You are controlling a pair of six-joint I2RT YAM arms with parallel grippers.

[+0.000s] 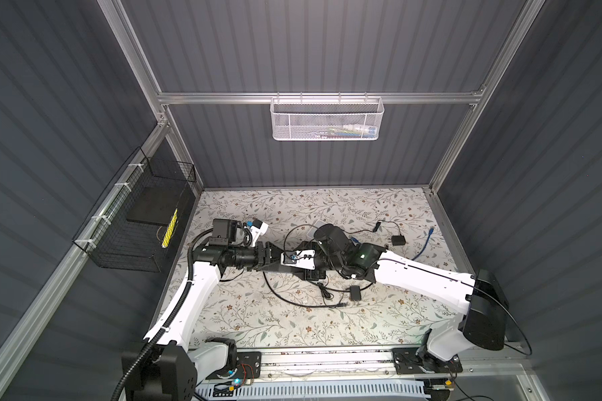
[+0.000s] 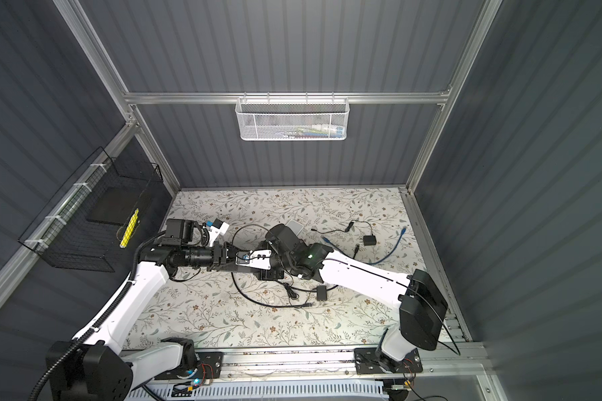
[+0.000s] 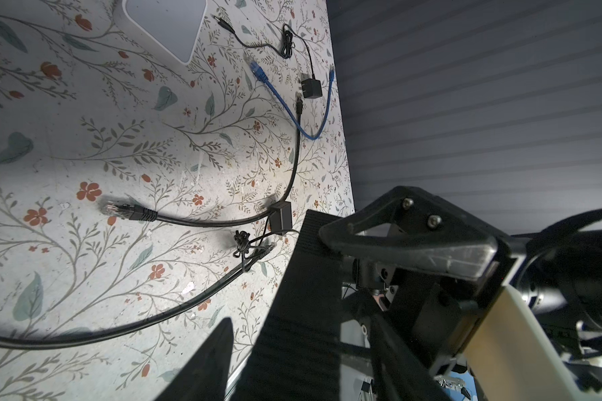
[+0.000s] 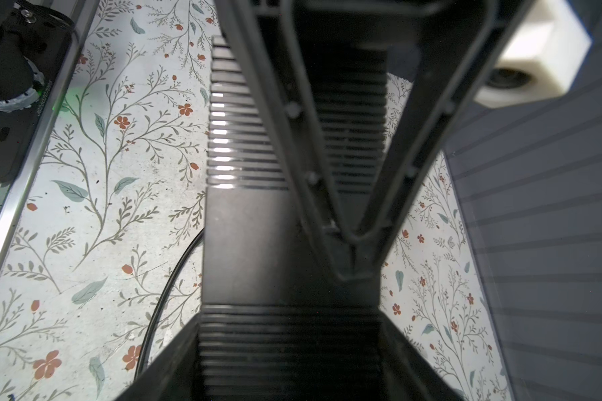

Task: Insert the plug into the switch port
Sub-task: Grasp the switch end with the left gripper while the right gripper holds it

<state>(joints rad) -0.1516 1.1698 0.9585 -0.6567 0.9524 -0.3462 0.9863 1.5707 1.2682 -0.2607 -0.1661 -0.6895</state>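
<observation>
The switch (image 4: 289, 243), a black ribbed box, hangs above the floral mat between both arms. My right gripper (image 4: 291, 321) is shut on its near end, one finger on each side. My left gripper (image 3: 299, 333) straddles the far end, open: mat shows between its finger (image 3: 218, 357) and the box (image 3: 292, 295). In both top views the switch (image 1: 274, 269) (image 2: 227, 268) sits where the grippers meet. A black cable's clear-tipped plug (image 3: 113, 210) lies loose on the mat, held by neither gripper. The switch's ports are hidden.
Another black cable end (image 1: 343, 303), two small black adapters (image 1: 398, 240) (image 1: 355, 293), a blue cable (image 1: 423, 250) and a white box (image 3: 160, 27) lie on the mat. A black wire basket (image 1: 136, 225) hangs on the left wall, a white mesh basket (image 1: 327, 119) on the rear rail.
</observation>
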